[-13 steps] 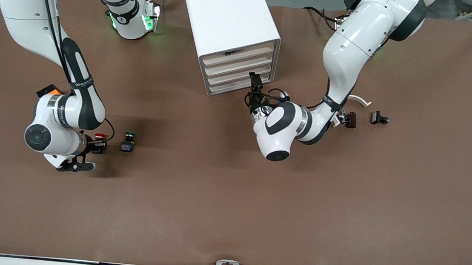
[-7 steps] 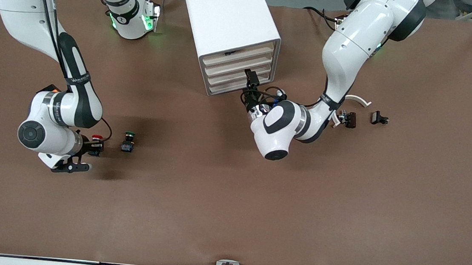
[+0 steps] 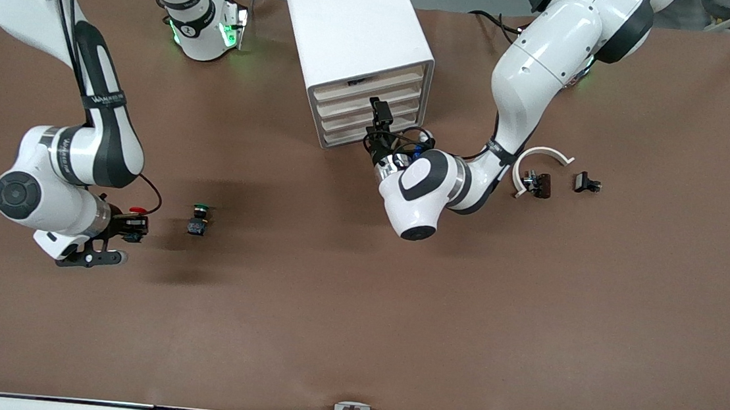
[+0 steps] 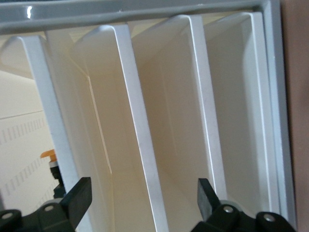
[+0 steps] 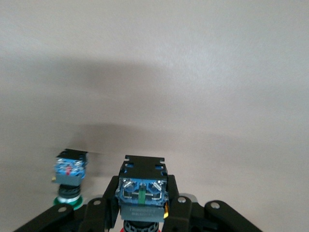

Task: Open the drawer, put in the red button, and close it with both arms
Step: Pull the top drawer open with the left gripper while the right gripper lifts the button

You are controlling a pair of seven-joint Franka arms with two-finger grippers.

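My right gripper (image 3: 130, 229) is shut on the red button (image 3: 137, 211) and holds it well above the table, beside the green button. In the right wrist view the red button's blue-grey base (image 5: 142, 187) sits clamped between the black fingers (image 5: 181, 209). The white cabinet (image 3: 354, 26) stands at the table's middle with all its drawers closed. My left gripper (image 3: 379, 115) is at the cabinet's front, level with the drawer (image 3: 341, 105). It is open, and a cream drawer edge (image 4: 140, 145) stands between its fingers (image 4: 79, 195), touching neither.
A green button (image 3: 198, 218) stands on the brown table (image 3: 356, 310) close to the right gripper, and it also shows as the green button (image 5: 70, 175) in the right wrist view. A white curved piece (image 3: 544, 156) and two small black parts (image 3: 538, 184) (image 3: 586, 183) lie toward the left arm's end.
The right gripper has risen with the red button and drawn away from the green button. The left gripper has moved up the cabinet's front to a higher drawer.
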